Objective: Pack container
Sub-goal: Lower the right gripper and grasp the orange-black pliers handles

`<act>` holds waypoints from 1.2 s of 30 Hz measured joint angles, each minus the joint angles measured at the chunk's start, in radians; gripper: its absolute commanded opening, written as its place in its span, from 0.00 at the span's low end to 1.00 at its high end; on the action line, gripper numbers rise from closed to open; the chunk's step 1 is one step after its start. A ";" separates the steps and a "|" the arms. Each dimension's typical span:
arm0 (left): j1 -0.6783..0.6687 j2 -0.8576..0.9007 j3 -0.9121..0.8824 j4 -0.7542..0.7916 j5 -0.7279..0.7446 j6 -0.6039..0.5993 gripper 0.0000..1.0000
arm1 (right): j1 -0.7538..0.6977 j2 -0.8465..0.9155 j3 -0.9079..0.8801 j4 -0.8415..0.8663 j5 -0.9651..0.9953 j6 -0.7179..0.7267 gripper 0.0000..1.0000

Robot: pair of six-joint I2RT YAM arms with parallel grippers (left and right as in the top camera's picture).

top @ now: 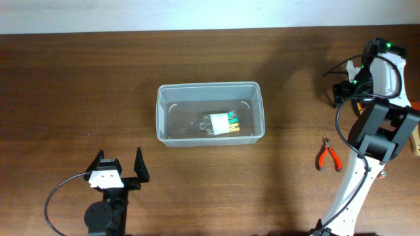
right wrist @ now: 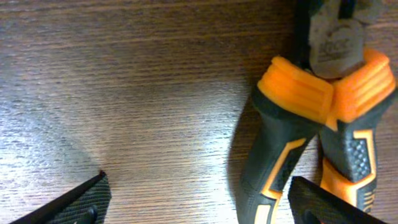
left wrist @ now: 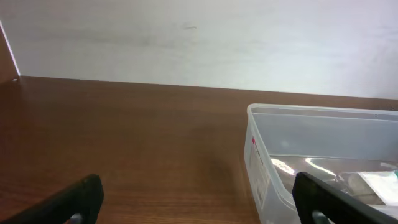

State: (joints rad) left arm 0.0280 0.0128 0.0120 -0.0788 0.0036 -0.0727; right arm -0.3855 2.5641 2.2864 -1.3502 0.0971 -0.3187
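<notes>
Sitting at the middle of the table (top: 65,98), one container (top: 159,118) holds one clear packet (top: 222,123) of small items.
Two pliers lie outside it: one red-handled pair (top: 327,156) and one orange-and-black pair (right wrist: 292,90) beneath the right gripper (right wrist: 196,208), whose jaws are spread wide; the left gripper (top: 119,165) also gapes, empty.

Brown wood-grain table (top: 65,85) across my overhead feed, pale wall (top: 197,13) along its far edge. Over on the right I've got red-handled pliers (top: 327,156) lying flat, nose pointing to the wall, handles slightly spread. Right wrist view now: a second pair, black-and-orange pliers (right wrist: 292,124), flat on the wood, orange shoulders touching, print on the grey part too blurred to read. Mid-table, a clear packet (top: 222,123) of yellow and green bits.
</notes>
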 measured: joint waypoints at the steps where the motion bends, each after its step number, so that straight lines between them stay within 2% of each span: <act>1: 0.000 0.000 0.000 0.000 0.000 0.000 0.99 | 0.000 0.000 0.000 0.000 0.000 0.000 0.88; 5: 0.000 0.000 0.000 0.000 0.000 0.000 0.99 | 0.000 0.000 0.000 0.002 0.003 -0.002 0.67; 8: 0.000 0.000 0.000 0.000 0.000 0.000 0.99 | 0.000 0.001 0.000 0.002 0.008 0.000 0.66; 17: 0.000 0.000 0.000 0.000 0.000 0.000 0.99 | 0.000 0.002 0.000 0.002 0.008 0.000 0.45; 26: 0.000 0.000 0.000 0.000 0.000 0.000 0.99 | 0.000 0.003 0.000 0.002 -0.001 0.008 0.39; 36: 0.000 0.000 0.000 0.000 0.000 0.000 0.99 | -0.006 0.003 0.000 0.002 -0.003 0.059 0.40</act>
State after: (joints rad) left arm 0.0280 0.0128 0.0120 -0.0788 0.0036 -0.0727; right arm -0.3916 2.5671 2.2864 -1.3483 0.0937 -0.2596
